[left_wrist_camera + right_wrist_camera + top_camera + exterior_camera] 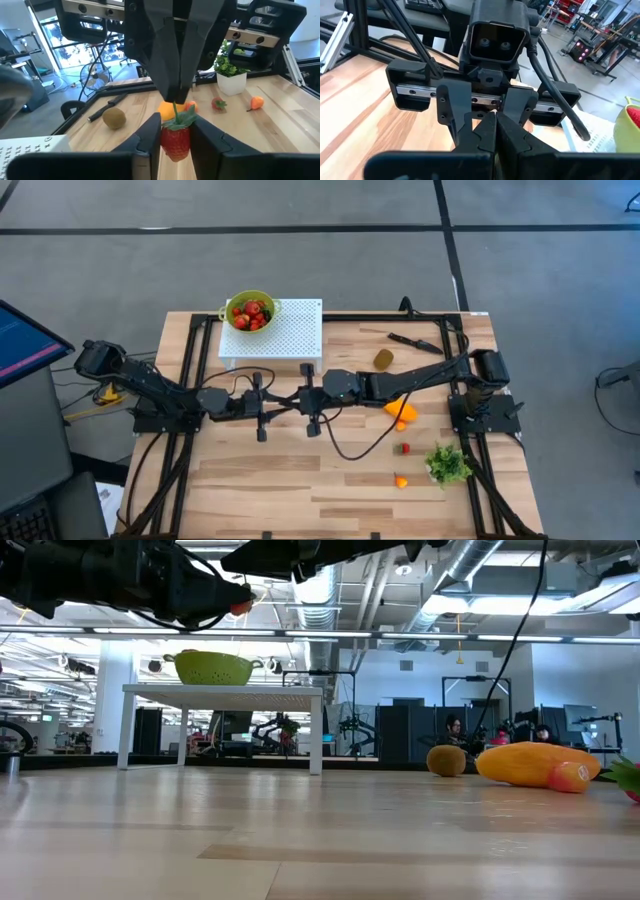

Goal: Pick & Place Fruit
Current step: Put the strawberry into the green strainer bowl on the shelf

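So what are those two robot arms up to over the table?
They are handing over a strawberry in mid-air above the middle of the table. The left gripper is closed on the berry, while the right gripper, shut, pinches its green top from the other side. A green bowl on a white stand already holds several strawberries; a mango, a kiwi and small fruit lie on the table.

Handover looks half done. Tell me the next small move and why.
Probably the right hand should open and back away. Its shut tips pinch the leafy top of the strawberry, while the left hand already clamps the berry's body, up in the air over the table. Once released, the left arm could carry it to the green colander.
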{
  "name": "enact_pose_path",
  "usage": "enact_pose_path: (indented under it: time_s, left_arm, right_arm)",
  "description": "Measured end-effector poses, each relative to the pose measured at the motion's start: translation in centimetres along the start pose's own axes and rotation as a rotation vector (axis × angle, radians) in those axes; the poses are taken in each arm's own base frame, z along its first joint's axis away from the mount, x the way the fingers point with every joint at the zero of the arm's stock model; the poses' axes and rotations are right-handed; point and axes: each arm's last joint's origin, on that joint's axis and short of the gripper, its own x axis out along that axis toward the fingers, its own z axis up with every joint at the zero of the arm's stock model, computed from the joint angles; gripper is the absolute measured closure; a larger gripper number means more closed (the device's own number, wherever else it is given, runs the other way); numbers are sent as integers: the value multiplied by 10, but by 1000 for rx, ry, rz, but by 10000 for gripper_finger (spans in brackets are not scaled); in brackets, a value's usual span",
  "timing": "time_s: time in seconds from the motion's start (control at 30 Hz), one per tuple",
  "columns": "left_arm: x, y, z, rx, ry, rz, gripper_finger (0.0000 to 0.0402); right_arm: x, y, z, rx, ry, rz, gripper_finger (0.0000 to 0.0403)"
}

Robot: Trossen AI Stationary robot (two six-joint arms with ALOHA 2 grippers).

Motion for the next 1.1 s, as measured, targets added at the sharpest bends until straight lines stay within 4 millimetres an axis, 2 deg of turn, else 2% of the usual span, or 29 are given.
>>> enact_pose_path:
  time_s: [0.13,0.23,0.5,0.6,0.8,0.93,1.0,1.1]
  left_arm:
    - [0,0,0,0,1,0,323]
    - [0,0,-1,3,6,-1,322]
    - [1,2,1,2,-8,9,321]
    - [1,9,5,30,-38,55,321]
    - [-1,44,21,79,-107,329,321]
    - [-3,76,34,95,-131,527,321]
    - [-6,91,36,96,-134,605,321]
    - [-10,112,35,101,-122,717,321]
  right_arm:
    - [0,0,0,46,2,-4,398]
    - [-6,-2,1,71,55,-27,376]
    - [-42,-10,6,178,270,-48,259]
    - [-56,-8,0,250,405,-34,215]
    - [-66,-3,-19,361,626,-38,167]
    - [-60,2,-30,357,691,-32,165]
    - [-54,1,-29,363,659,-38,169]
    - [-55,2,-36,358,703,-37,178]
